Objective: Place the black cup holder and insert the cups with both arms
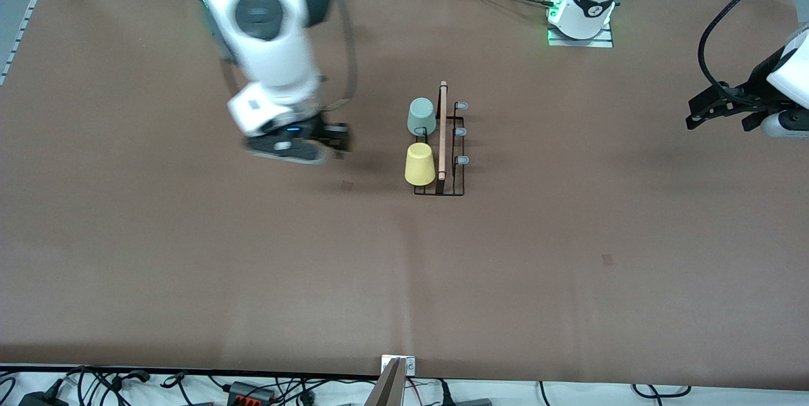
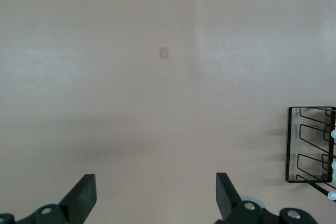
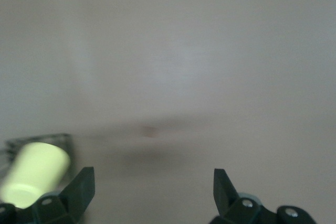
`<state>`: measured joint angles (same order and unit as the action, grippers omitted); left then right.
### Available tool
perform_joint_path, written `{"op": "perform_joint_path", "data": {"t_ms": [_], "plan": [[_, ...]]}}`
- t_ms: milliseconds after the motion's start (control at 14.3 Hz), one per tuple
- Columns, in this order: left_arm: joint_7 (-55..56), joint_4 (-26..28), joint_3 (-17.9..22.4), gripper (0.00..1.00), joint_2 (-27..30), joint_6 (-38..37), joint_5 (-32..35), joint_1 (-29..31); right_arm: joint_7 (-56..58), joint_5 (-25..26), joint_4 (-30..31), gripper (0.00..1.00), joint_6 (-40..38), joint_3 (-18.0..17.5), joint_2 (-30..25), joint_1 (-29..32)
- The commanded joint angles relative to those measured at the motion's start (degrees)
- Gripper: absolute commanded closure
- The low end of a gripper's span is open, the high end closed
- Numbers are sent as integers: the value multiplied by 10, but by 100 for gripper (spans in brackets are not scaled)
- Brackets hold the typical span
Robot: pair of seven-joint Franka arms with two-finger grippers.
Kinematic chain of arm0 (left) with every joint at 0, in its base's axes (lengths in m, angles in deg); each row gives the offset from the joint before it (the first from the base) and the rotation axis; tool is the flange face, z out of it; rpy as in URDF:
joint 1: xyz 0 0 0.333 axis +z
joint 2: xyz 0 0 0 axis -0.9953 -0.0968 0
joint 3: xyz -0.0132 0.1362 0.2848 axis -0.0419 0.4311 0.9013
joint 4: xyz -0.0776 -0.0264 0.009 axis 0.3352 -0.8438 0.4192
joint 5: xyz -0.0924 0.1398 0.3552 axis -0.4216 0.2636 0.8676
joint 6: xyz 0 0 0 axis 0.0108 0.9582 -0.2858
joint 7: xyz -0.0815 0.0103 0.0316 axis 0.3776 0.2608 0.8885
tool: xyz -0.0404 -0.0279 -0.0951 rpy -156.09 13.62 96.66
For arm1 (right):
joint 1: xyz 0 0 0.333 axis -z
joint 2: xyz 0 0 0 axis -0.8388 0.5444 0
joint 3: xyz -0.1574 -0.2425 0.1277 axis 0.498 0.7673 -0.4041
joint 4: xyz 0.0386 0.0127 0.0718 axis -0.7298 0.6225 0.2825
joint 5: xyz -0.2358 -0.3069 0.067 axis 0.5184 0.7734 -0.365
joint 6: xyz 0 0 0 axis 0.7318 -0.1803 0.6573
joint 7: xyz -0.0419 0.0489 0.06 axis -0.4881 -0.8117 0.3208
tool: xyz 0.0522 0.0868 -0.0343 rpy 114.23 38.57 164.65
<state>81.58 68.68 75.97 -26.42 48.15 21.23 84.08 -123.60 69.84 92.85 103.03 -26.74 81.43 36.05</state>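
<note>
The black cup holder (image 1: 440, 186) stands mid-table with its wooden rod on top. On its pegs toward the right arm's end sit two upturned cups: a sage green cup (image 1: 421, 116) and, nearer the front camera, a yellow cup (image 1: 419, 164). The pale-tipped pegs (image 1: 462, 132) on its other flank are bare. My right gripper (image 1: 338, 140) hangs open and empty beside the yellow cup (image 3: 34, 179), blurred by motion; its jaws (image 3: 153, 192) hold nothing. My left gripper (image 1: 717, 120) waits open over the table's left-arm end, and the holder (image 2: 310, 145) shows off to the side of it (image 2: 156, 195).
Brown cloth covers the table. The left arm's base (image 1: 581, 14) stands at the edge farthest from the front camera. Cables (image 1: 253, 390) and a metal post (image 1: 395, 381) line the nearest edge. Small square marks (image 1: 347, 185) (image 1: 607, 259) lie flat on the cloth.
</note>
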Motion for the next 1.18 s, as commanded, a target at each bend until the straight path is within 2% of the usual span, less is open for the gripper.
{"op": "perform_joint_path", "data": {"t_ms": [0,139,279,348,488,627,697,976,1115], "plan": [[-7,-21,1,0,-11,-11,-16,0,198,-10,22,0,-72,1,-54,88],[-7,-21,1,0,-11,-11,-16,0,310,-10,22,0,-107,58,-80,105],[-7,-21,1,0,-10,-11,-13,0,358,-11,16,0,-135,121,-90,118],[-8,-21,1,0,-10,-12,-11,-1,369,-12,10,0,-139,131,-95,140],[-9,-21,0,0,-10,-13,-11,-2,370,-15,1,0,-147,131,-119,191],[-10,-21,0,0,-10,-13,-11,-2,370,-70,-2,0,-181,130,-124,231],[-9,-21,0,0,-10,-14,-11,-2,373,-80,-2,0,-186,133,-124,233],[-10,-21,0,0,-9,-15,-11,-2,361,-58,0,0,-175,124,-131,233],[-12,-21,1,0,-9,-15,-11,-1,361,-57,-1,0,-174,100,-139,247]]}}
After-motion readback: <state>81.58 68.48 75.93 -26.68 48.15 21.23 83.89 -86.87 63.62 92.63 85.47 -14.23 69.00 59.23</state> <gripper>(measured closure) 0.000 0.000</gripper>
